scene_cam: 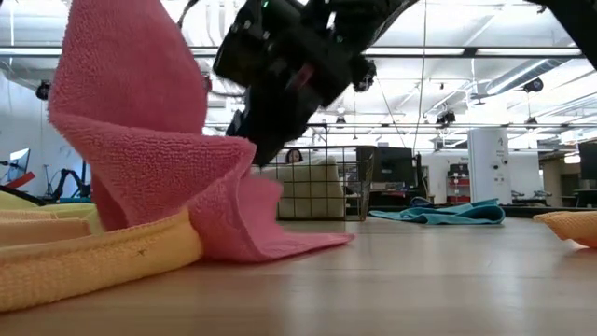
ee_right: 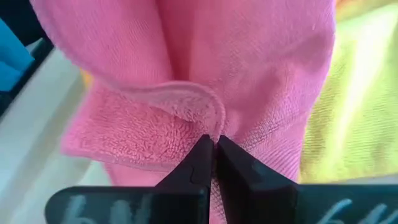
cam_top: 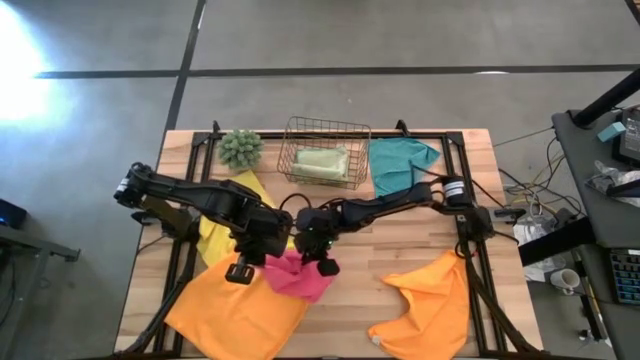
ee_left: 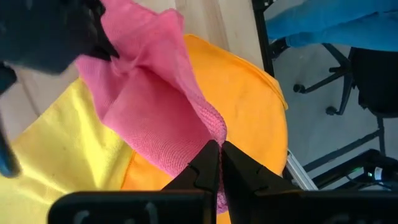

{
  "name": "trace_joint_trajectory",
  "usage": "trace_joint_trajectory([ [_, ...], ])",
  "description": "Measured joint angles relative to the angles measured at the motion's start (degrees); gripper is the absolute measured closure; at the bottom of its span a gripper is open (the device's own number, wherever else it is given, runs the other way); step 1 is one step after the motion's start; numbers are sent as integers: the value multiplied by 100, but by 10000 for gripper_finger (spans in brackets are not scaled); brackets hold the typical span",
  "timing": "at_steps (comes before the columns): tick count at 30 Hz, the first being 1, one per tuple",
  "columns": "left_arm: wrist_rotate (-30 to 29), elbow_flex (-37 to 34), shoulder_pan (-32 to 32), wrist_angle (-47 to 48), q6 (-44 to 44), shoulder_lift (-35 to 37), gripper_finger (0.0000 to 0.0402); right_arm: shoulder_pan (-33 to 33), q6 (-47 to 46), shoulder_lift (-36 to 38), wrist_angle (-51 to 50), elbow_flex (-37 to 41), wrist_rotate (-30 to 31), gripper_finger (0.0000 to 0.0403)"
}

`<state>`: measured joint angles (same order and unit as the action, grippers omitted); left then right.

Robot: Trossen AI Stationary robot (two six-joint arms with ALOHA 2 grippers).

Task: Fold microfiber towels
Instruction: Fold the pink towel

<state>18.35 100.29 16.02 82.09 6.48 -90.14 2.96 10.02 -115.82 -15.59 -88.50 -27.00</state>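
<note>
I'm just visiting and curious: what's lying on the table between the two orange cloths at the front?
From above, the pink towel lies between the left orange towel and the right orange towel, pinched by both the left gripper and right gripper; beyond it, bare table.

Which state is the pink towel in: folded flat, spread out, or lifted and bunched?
Lifted and bunched: the pink towel hangs creased from both shut grippers, left and right, its lower edge trailing on the table.

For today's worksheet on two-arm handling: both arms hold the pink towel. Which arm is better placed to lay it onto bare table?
Probably the right. Both grippers, left and right, are shut on the pink towel, but bare wood lies on the right gripper's side, while yellow and orange towels lie under the left.
</note>
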Motion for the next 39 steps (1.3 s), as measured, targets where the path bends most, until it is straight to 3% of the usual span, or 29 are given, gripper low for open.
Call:
trace_joint_trajectory([
  [5, -116, -2, 63, 169, 103, 72, 402, 8, 91, 655, -788, 109, 566, 394],
  [11, -175, -2, 104, 156, 197, 104, 402, 13, 107, 1396, -1454, 256, 671, 394],
  [18, -729, -2, 106, 39, 75, 74, 402, 140, 321, 1854, -1930, 1083, 1046, 394],
  [20, -1019, -12, 104, -45, 41, 7, 402, 127, 204, 1795, -1663, 1378, 1336, 394],
  [25, -1178, -36, 97, -174, 13, -191, 402, 127, -290, 1833, -569, 1850, 1356, 394],
  [32, -1197, -142, 91, -194, -256, -246, 402, 153, -633, 1837, -481, 1759, 1353, 388],
  [39, -1210, -144, 86, -160, -263, -227, 402, 153, -711, 2027, -514, 1640, 1353, 337],
])
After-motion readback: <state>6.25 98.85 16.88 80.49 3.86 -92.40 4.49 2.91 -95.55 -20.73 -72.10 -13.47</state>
